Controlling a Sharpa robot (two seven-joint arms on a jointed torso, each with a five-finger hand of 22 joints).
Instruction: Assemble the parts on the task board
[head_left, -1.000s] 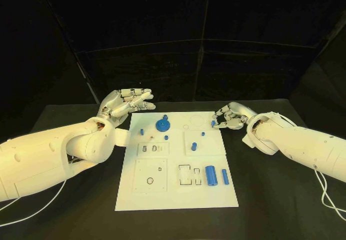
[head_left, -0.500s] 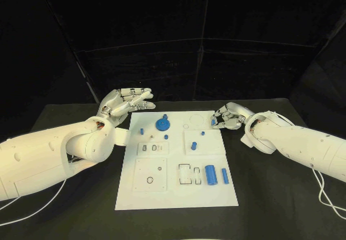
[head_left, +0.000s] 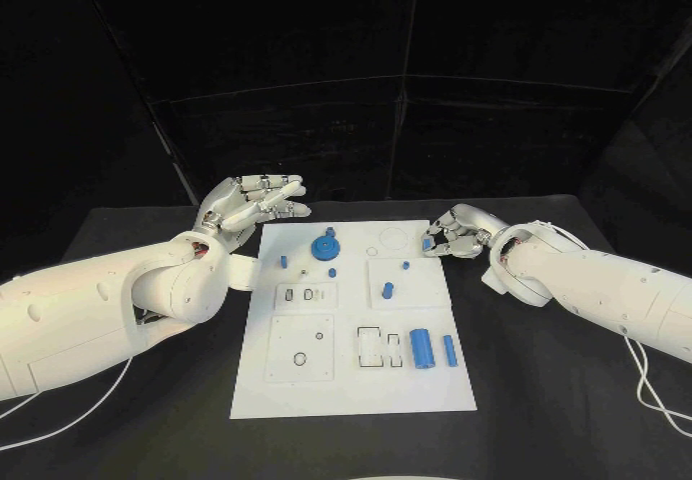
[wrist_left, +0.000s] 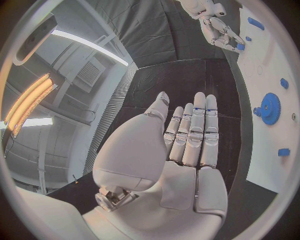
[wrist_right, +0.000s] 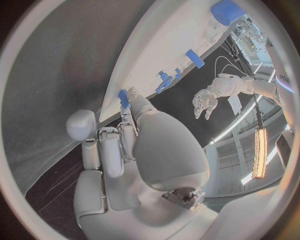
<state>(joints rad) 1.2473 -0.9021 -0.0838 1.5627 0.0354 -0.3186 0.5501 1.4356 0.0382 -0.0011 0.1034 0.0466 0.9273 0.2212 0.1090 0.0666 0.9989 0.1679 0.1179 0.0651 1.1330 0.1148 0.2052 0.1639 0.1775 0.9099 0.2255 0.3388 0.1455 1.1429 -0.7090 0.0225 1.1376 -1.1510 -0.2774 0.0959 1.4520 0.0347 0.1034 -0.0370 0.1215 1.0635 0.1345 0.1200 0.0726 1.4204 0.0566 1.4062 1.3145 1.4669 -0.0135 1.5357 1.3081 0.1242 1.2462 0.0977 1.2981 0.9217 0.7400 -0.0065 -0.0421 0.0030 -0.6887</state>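
Right silver hand (head_left: 451, 236) pinches a small blue plastic peg (head_left: 428, 245) over the white rectangular task board's (head_left: 353, 390) far right edge | left silver hand (head_left: 257, 207) hovers empty, fingers apart, off the far left corner | blue toothed gear (head_left: 326, 247) lies between the hands | blue cylinder (head_left: 421, 348) well nearer the robot

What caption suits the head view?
Right hand pinches a small blue part at the task board's far corner.
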